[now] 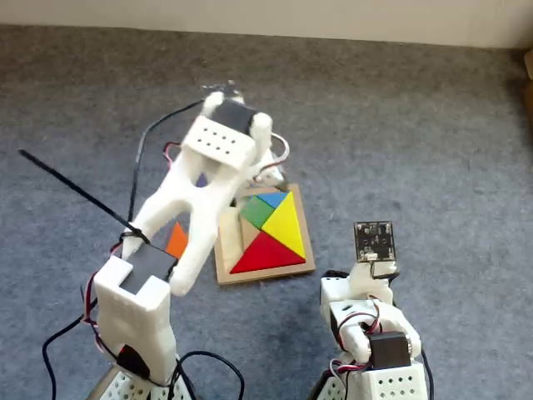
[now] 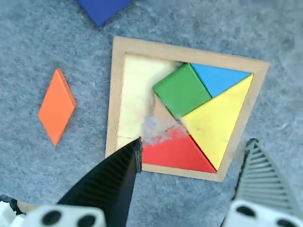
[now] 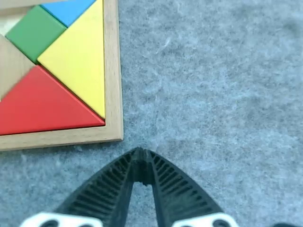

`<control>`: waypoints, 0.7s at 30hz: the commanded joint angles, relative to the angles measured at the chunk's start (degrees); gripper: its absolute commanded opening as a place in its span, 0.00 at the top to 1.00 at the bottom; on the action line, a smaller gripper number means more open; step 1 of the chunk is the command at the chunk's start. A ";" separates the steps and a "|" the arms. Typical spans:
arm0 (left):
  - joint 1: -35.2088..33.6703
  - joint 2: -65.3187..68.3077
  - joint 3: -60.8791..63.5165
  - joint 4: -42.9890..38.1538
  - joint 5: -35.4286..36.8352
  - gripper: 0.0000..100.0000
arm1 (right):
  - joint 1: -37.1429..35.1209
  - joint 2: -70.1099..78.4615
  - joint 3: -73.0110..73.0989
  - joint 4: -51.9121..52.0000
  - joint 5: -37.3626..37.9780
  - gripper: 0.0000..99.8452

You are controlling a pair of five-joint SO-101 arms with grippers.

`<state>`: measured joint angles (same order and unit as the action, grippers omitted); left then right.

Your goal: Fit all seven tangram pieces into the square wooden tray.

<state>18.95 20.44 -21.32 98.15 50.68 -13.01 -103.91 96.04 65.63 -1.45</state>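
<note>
Tray [image 1: 308, 242] [image 2: 113, 94] [image 3: 112, 71] of wood lies flat on the gray fuzzy surface [image 1: 416, 125]. Five pieces sit inside it: a red triangle [image 1: 265, 250] [image 2: 175, 151] on the near side, a yellow triangle [image 1: 287, 223] on the right, a green square [image 1: 256, 212] in the middle, a small tan triangle beside it, and a blue triangle [image 1: 271, 199] on the far side. Bare wood shows in the tray's left part. An orange slanted piece [image 1: 176, 240] [image 2: 57, 106] lies left of the tray, apart from it. A dark blue piece [image 2: 102, 9] lies past the far left corner. The left tool [image 2: 194, 144] hangs over the tray, spread wide and holding nothing. The right tool [image 3: 142, 156] is closed tight and empty, by the near right corner.
</note>
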 commanded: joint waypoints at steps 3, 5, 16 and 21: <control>-2.86 -3.21 -2.51 0.70 -0.09 0.67 | 0.75 -0.92 5.05 0.31 -0.18 1.00; -2.86 -6.11 -2.51 1.23 -0.09 0.67 | 0.75 -0.92 5.05 0.31 -0.18 1.00; -9.54 -16.48 -1.01 1.58 -6.51 0.67 | 0.75 -0.92 5.05 0.31 -0.18 1.00; -9.98 -20.18 5.23 1.58 -9.76 0.67 | 0.75 -0.92 5.05 0.31 -0.18 1.00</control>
<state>9.63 5.49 -19.12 99.38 43.30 -13.01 -103.91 96.04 65.63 -1.45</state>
